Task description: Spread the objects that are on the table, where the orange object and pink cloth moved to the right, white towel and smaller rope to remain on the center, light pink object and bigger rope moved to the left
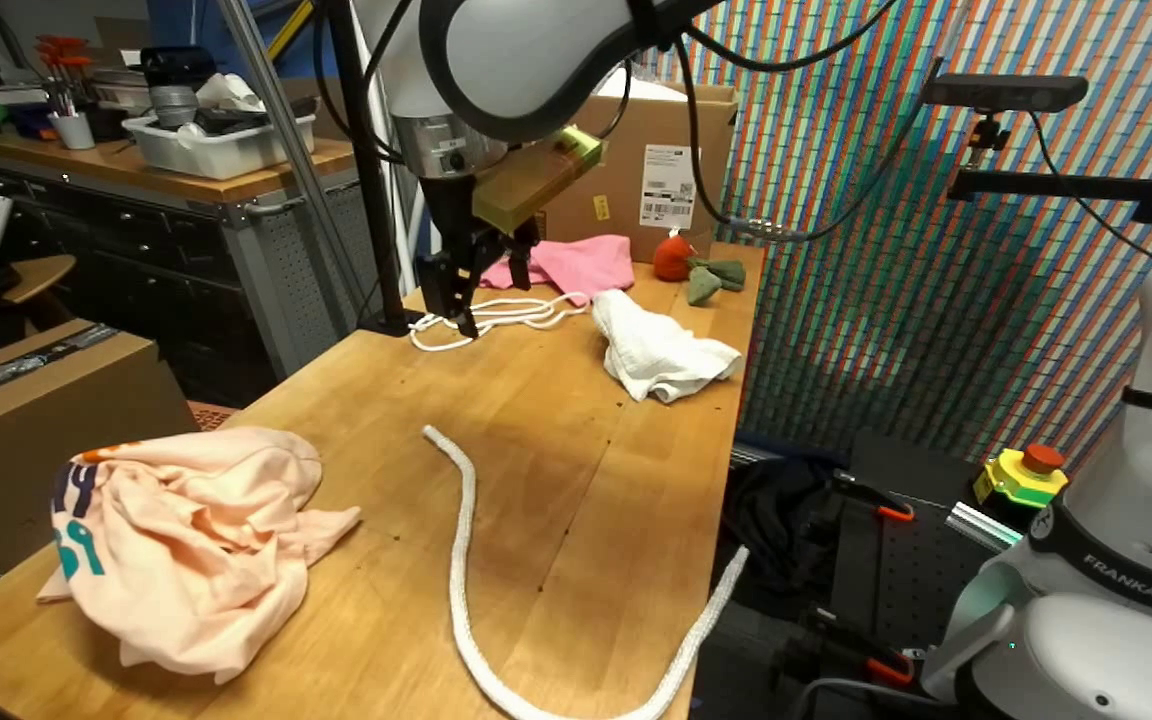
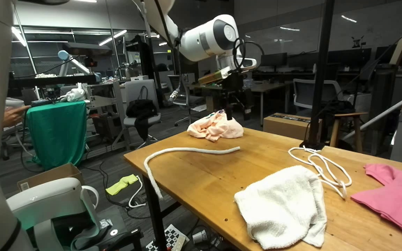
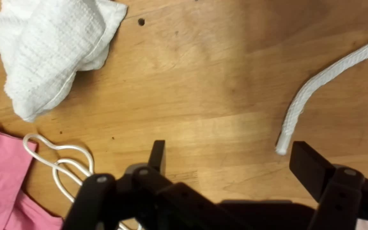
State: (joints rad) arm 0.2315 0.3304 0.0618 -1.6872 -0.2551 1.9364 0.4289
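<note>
Orange rounded object (image 1: 674,258), with green pieces (image 1: 718,276) against it, lay at one end of the wooden table (image 1: 576,440) in an exterior view, just beside the pink cloth (image 1: 591,262). White towel (image 1: 661,352) lay crumpled near both. Smaller rope (image 3: 55,166) lay in loose loops near the towel; one loop reached the edge of the pink cloth. Light pink cloth (image 1: 196,540), printed with letters, sat bunched at the opposite end of the table. Bigger rope (image 1: 459,575) lay in a wide curve between that cloth and the towel, one tip reaching past the table's edge in both exterior views. Gripper (image 3: 228,155) hung above the table, released, its fingers (image 3: 310,169) spread well apart. In the wrist view, wood showed between the fingers, and the other tip of the bigger rope appeared just beside one fingertip.
</note>
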